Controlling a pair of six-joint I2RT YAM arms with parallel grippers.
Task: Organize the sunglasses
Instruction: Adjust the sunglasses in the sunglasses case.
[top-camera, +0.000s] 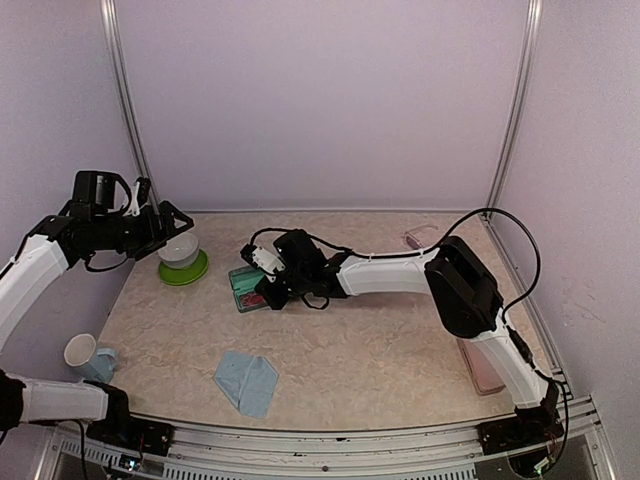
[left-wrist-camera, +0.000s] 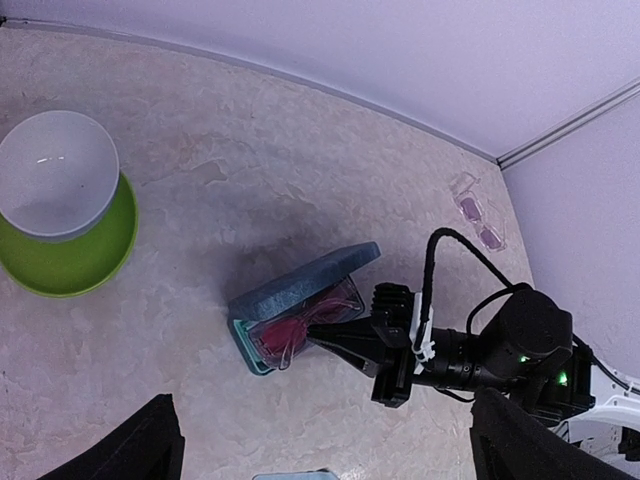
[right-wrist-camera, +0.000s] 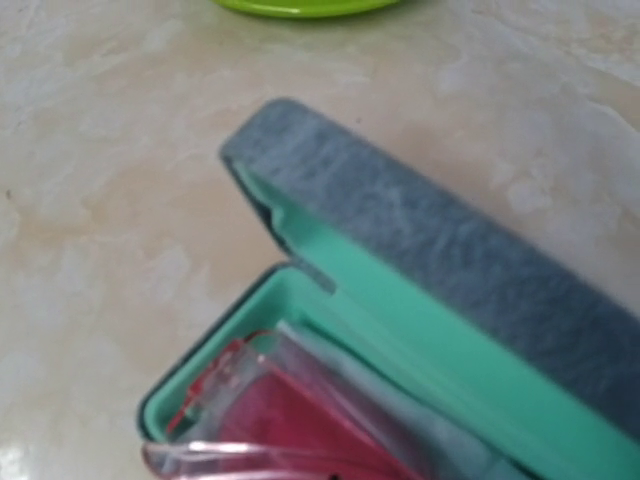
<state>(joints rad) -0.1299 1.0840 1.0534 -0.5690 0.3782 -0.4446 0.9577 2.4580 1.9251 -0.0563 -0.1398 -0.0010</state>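
A: Where are the red sunglasses (left-wrist-camera: 295, 325)?
B: Half in the grey case (left-wrist-camera: 300, 278), pinched by the right gripper (left-wrist-camera: 345, 335). It should slide them in flat so the case can close. The left gripper (top-camera: 165, 215) is spread wide, far from the case.

Pink-red sunglasses (left-wrist-camera: 288, 336) in half-open case (left-wrist-camera: 300, 284), R end effector (left-wrist-camera: 328, 338) alongside.

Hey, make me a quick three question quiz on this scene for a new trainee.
1. Fill in: the left gripper is ___ (open or shut).
2. True or false: the blue-grey case holding the pink-red sunglasses is closed.
3. Where is the clear-framed pair? A in the blue-grey case; B on the table near the far right corner; C in the left gripper.
Key: 1 open; 2 false; 3 B.
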